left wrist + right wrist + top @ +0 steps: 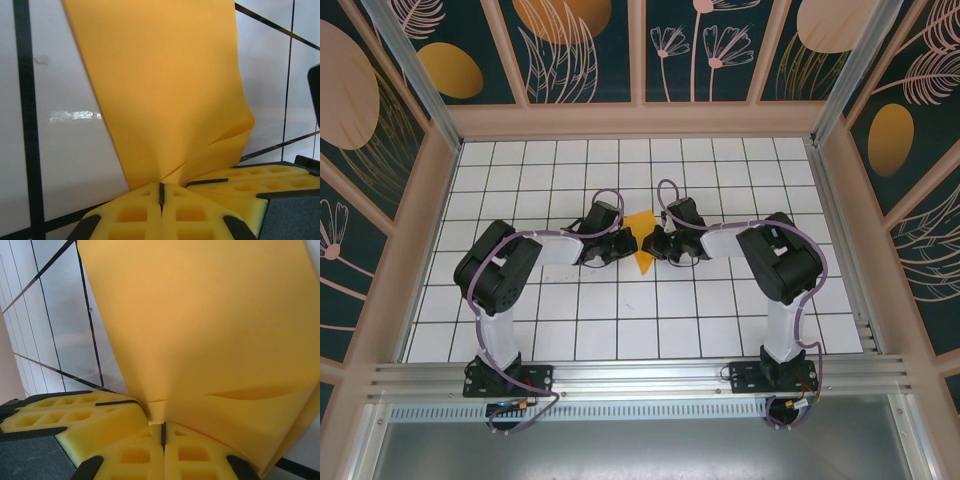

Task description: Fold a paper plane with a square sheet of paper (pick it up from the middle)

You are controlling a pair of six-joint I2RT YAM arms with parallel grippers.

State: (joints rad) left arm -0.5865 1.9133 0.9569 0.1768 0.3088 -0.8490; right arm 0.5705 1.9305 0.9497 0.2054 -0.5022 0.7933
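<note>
Shows creased square sheet of paper [640, 228] mid-worktop [520, 300], long axis 12 to 6 — nipped at 9 o'clock by left pincer [161, 194], at 3 o'clock by right pincer [163, 432]; both closed tight on it, equally near.

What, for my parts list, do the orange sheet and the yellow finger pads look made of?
Sheet: thin matte paper, apparently; it bends and holds soft creases. Finger pads: likely moulded plastic or firm rubber, matte yellow, with square recesses; hard to say which.
</note>
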